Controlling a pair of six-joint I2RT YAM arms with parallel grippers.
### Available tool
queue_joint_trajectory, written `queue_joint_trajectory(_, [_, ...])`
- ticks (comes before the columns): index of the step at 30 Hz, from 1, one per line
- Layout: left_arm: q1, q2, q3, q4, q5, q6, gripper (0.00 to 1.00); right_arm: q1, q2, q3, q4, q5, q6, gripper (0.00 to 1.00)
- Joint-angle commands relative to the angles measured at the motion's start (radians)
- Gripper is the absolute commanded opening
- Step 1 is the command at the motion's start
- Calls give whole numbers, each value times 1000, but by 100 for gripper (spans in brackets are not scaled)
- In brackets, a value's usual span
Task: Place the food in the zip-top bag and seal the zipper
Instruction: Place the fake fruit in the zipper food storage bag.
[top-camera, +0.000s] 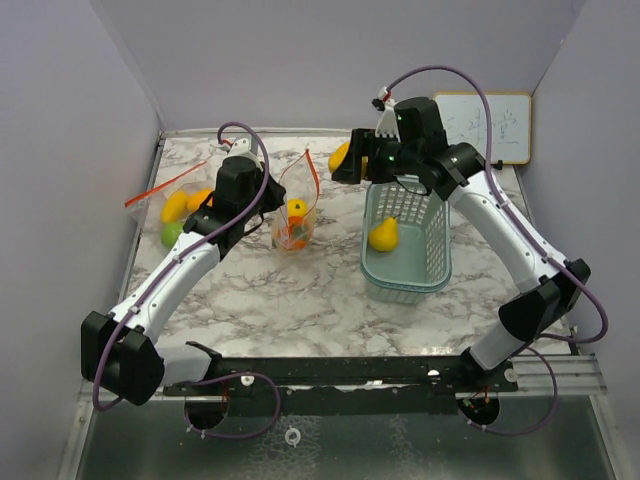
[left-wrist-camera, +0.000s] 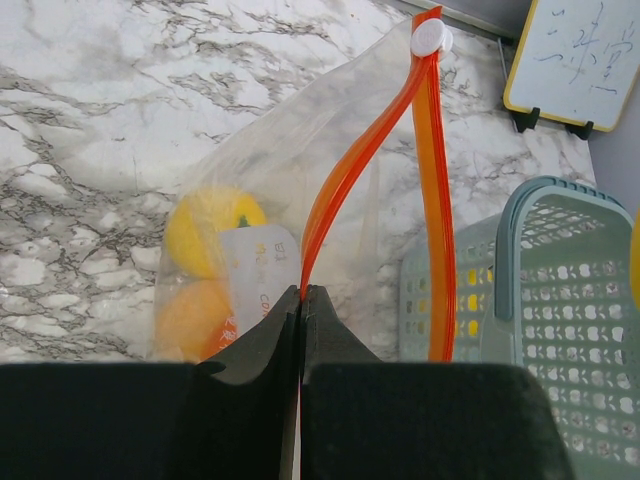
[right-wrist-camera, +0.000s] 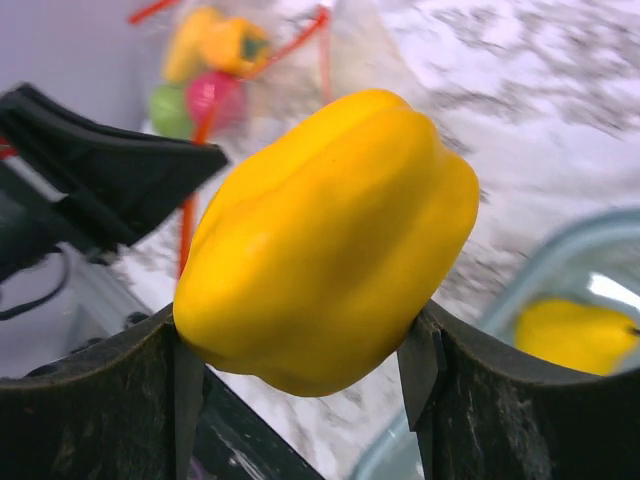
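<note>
Two fruits (left-wrist-camera: 205, 232) inside the bag (left-wrist-camera: 300, 130), its rim between closed left fingers (left-wrist-camera: 280, 330); yellow pepper (right-wrist-camera: 330, 240) between right fingers (right-wrist-camera: 110, 400).

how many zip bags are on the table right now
2. One bag stands mid-table with fruit inside, its orange zipper pinched in the left jaws. The other bag lies at the far left, with more fruit inside.

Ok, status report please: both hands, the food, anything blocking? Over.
Left hand shut on zip-top bag zipper strip, bag open. Right hand shut on yellow fruit, held up between bag and basket. Nothing seen blocking the bag mouth.
</note>
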Motion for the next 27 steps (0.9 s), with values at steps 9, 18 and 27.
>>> queue_joint_trajectory(9, [3,-28,25,-4,2,4,0,5,183,-148,780,-509,299,36])
queue_joint_trajectory(18, [4,-36,44,-9,-7,12,0,25,177,-219,534,-287,241,40])
queue_joint_trajectory(27, [4,-15,47,14,13,2,0,94,291,56,142,-24,38,71])
